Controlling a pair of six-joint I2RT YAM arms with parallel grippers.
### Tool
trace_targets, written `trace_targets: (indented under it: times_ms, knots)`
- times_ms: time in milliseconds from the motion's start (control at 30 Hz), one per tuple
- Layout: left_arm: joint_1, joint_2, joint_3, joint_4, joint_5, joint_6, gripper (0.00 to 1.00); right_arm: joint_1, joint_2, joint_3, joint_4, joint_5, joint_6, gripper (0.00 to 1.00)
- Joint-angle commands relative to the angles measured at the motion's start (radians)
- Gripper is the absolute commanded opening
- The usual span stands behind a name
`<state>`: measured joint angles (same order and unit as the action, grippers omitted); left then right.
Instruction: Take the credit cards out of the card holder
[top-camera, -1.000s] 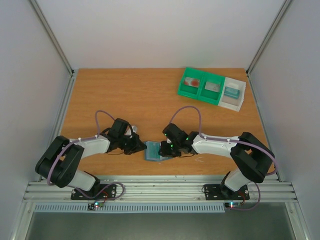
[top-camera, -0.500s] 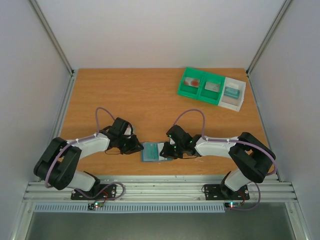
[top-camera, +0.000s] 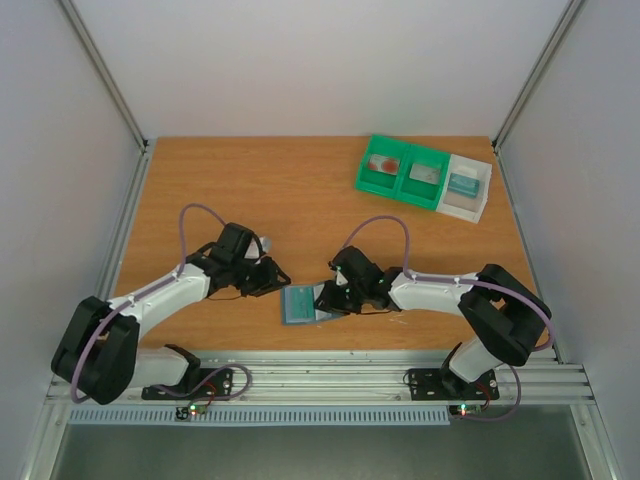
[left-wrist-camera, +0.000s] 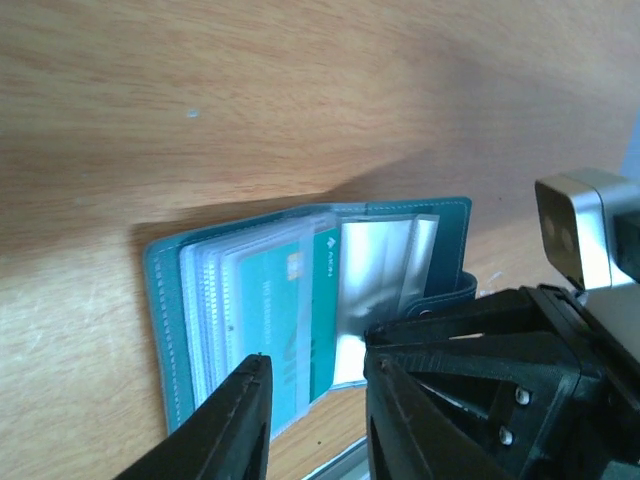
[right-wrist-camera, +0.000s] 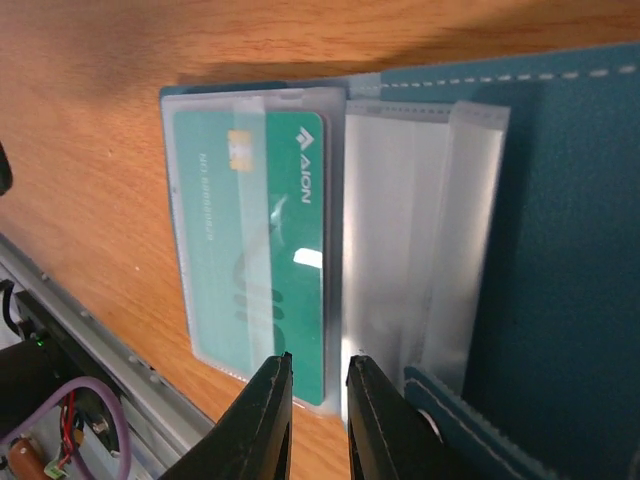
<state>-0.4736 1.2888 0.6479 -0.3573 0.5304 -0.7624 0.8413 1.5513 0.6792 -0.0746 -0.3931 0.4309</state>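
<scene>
1. 2 grippers flank the card holder (top-camera: 299, 304), which lies open on the wooden table (top-camera: 260, 190) near its front edge.
2. On its left, the left gripper (top-camera: 282, 278) sits just beside the holder, jaws apart with nothing between them.
3. On its right, the right gripper (right-wrist-camera: 318, 372) has its jaws nearly together at the edge of a clear sleeve (right-wrist-camera: 205, 110) holding a green card (right-wrist-camera: 250, 250). Whether they pinch it I cannot tell.
4. 1 red credit card (top-camera: 383, 163) lies in the green tray (top-camera: 410, 146), well apart.
</scene>
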Motion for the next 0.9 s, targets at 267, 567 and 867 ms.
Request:
trace_targets:
  times_ms: [267, 567, 867]
  knots:
    - [-0.003, 0.123, -0.140, 0.291, 0.082, -0.076, 0.16, -0.004, 0.046, 0.079, 0.017, -0.007, 0.000, 0.18]
    - [-0.003, 0.178, -0.165, 0.309, 0.054, -0.052, 0.08, -0.005, 0.094, 0.067, 0.023, 0.019, -0.006, 0.20]
    - [-0.003, 0.194, -0.137, 0.240, 0.006, -0.012, 0.07, -0.007, 0.081, 0.051, 0.006, 0.042, -0.013, 0.23]
